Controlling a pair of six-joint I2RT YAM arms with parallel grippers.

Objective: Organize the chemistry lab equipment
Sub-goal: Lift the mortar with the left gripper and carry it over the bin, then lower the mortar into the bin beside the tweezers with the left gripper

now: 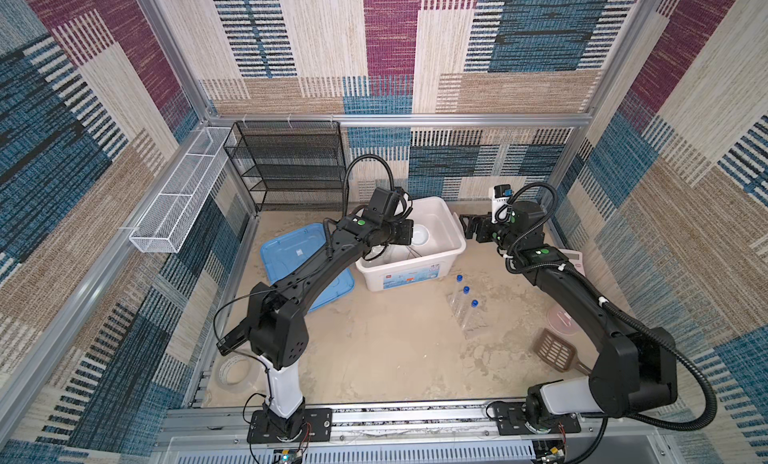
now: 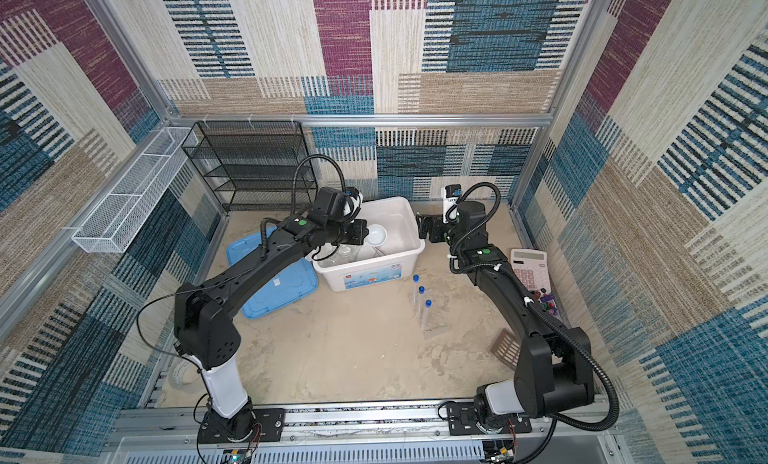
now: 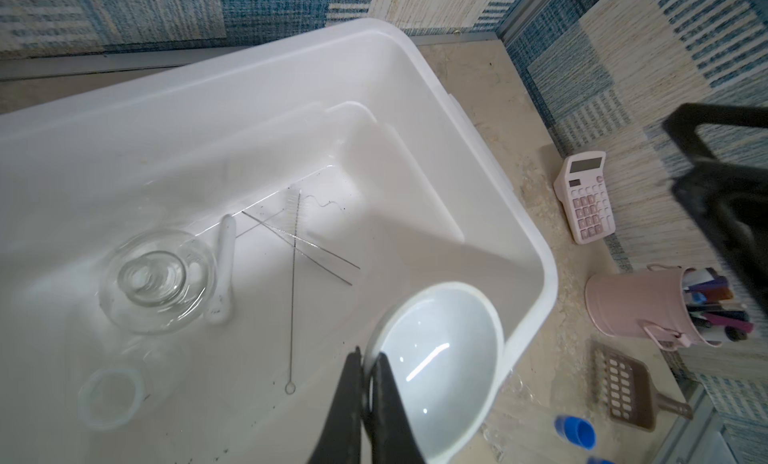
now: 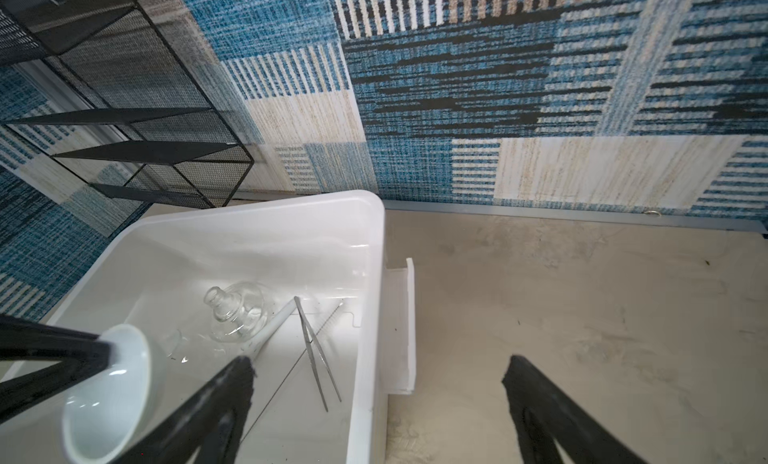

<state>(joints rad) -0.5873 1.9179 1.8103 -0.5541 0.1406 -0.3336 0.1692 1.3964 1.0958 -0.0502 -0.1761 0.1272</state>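
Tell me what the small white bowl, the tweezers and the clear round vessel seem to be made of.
The small white bowl looks like glazed ceramic: thick rim, glossy white, sharp highlights. The tweezers look like metal: silver-grey, with very thin legs. The clear round vessel is probably glass, though clear plastic is possible: it is transparent, with bright reflections.

White bowl (image 3: 440, 358), white bin (image 3: 166, 129), blue lid (image 1: 286, 250), pink calculator (image 3: 586, 196), blue-capped clear tubes (image 1: 467, 302)
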